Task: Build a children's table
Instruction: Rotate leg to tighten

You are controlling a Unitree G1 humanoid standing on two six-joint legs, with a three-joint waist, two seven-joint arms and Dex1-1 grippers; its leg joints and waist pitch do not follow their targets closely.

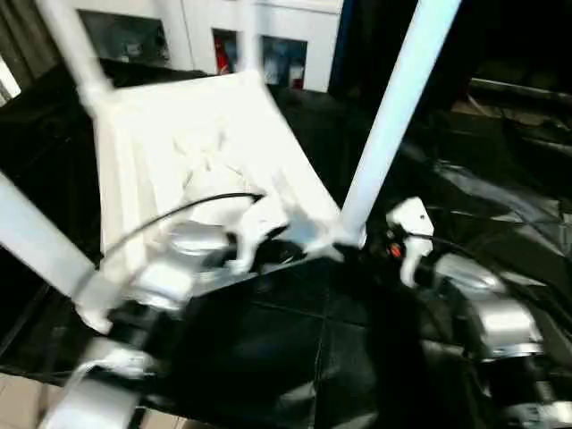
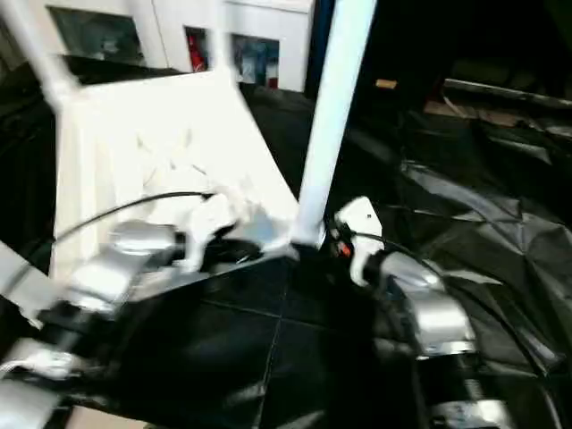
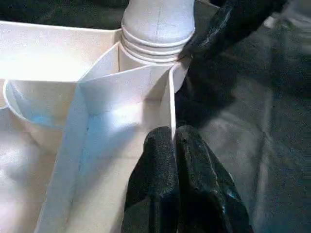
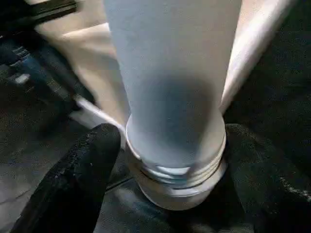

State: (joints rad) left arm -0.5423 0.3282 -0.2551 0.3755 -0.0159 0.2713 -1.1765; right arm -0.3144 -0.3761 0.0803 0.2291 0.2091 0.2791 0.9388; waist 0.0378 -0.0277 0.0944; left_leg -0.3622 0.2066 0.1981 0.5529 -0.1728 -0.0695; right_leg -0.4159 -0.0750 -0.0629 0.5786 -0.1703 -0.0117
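Four white tube legs are standing up out of the overturned tabletop (image 1: pixel 179 152), which is lying tilted on the black-draped work table (image 1: pixel 295 349) toward its far left part. One leg (image 1: pixel 393 107) is rising from the corner socket (image 3: pixel 155 53) nearest the robot's right side, another leg (image 1: pixel 71 45) from each far corner, and a fourth leg (image 1: pixel 36 237) is slanting past the near left corner. The left gripper (image 3: pixel 174 160) is pinching the tabletop's thin raised rim (image 3: pixel 171 102), its two black fingers pressed together on it just beside that right-hand socket. The right gripper (image 4: pixel 170 160) is sitting at the base of the right-hand leg, its fingers (image 4: pixel 82 170) spread to either side of the tube's ribbed end; whether they are touching it is not clear.
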